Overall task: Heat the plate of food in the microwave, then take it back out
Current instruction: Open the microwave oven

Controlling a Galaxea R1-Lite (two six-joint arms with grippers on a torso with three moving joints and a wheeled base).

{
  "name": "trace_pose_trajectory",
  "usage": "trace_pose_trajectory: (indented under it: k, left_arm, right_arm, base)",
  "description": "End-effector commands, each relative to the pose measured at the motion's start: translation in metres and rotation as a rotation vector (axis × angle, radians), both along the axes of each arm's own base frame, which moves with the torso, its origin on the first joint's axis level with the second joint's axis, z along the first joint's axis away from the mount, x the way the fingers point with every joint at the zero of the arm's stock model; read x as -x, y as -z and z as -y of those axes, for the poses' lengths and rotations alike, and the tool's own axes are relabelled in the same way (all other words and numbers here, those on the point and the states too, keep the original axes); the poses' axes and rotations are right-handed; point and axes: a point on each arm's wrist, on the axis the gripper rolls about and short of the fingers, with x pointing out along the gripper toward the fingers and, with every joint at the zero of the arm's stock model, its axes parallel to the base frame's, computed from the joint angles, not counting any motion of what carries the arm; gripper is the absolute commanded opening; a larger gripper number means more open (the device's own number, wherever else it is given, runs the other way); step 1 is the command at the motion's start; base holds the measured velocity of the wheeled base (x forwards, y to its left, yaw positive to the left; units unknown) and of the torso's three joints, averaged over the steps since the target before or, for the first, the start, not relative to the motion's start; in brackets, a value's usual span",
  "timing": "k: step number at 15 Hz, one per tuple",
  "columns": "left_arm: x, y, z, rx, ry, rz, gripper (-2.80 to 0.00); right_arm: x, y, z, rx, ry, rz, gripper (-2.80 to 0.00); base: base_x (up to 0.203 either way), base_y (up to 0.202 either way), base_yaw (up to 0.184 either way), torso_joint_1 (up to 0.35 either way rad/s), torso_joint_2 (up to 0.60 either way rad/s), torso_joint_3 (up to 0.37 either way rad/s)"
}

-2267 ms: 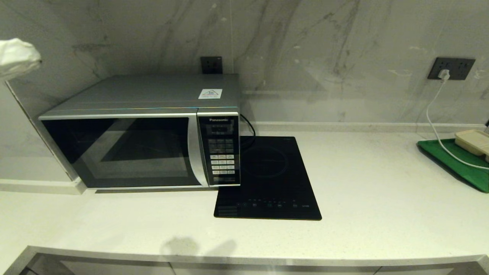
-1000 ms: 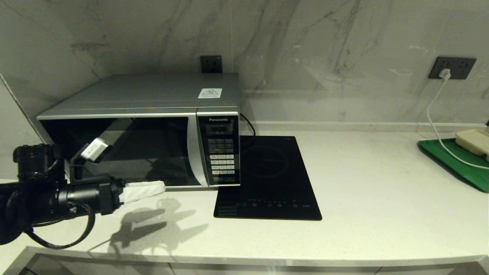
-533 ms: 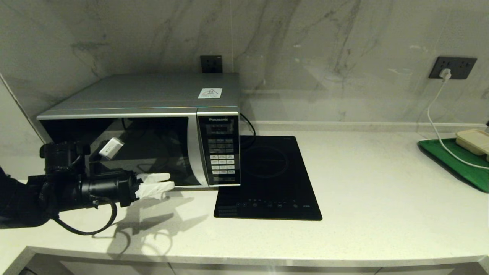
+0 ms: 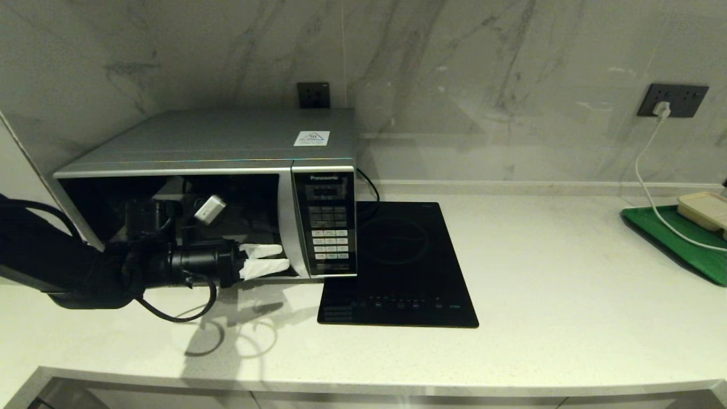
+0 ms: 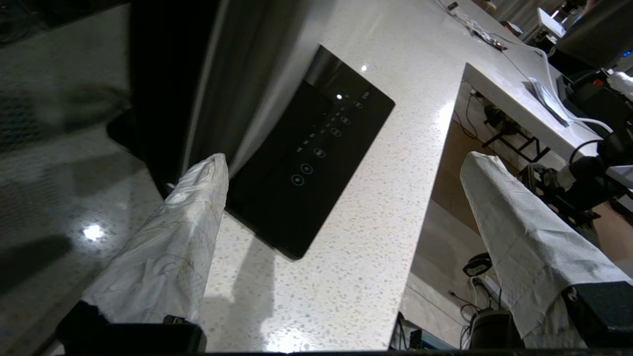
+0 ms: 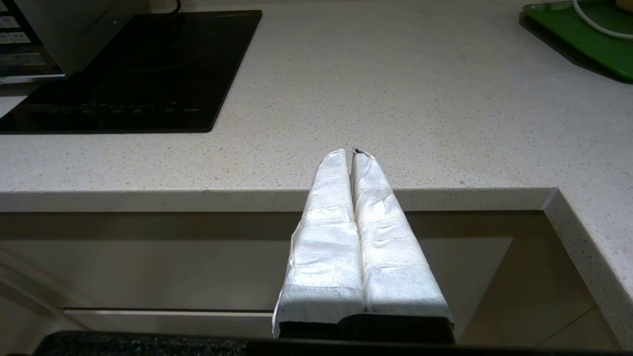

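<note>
Early stage, by the look of it: large silver-grey microwave (image 4: 227, 187) with dark glass door shut, nothing heated yet. Left gripper (image 4: 278, 258), white-wrapped fingers (image 5: 168, 247) spread wide and holding nothing, level beside the curved silver handle strip (image 4: 289, 227). Right gripper (image 6: 355, 163) parked above the level of the white counter (image 4: 511, 341) edge, fingers pressed together, empty. Lilac plate of food nowhere in view. Door-opening, loading, heating, retrieval all remaining.
</note>
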Motion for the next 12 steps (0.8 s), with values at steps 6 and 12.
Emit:
trace_pose_trajectory:
  k: [6, 12]
  left_arm:
    - [-0.011, 0.002, 0.007, -0.008, 0.008, 0.020, 0.00]
    - [-0.015, -0.003, 0.017, -0.008, 0.033, 0.071, 0.00]
  right_arm:
    - [0.000, 0.000, 0.000, 0.000, 0.000, 0.000, -2.80]
    - [0.000, 0.000, 0.000, 0.000, 0.000, 0.000, -2.80]
  base:
    - [0.000, 0.000, 0.000, 0.000, 0.00, 0.000]
    - [0.000, 0.000, 0.000, 0.000, 0.00, 0.000]
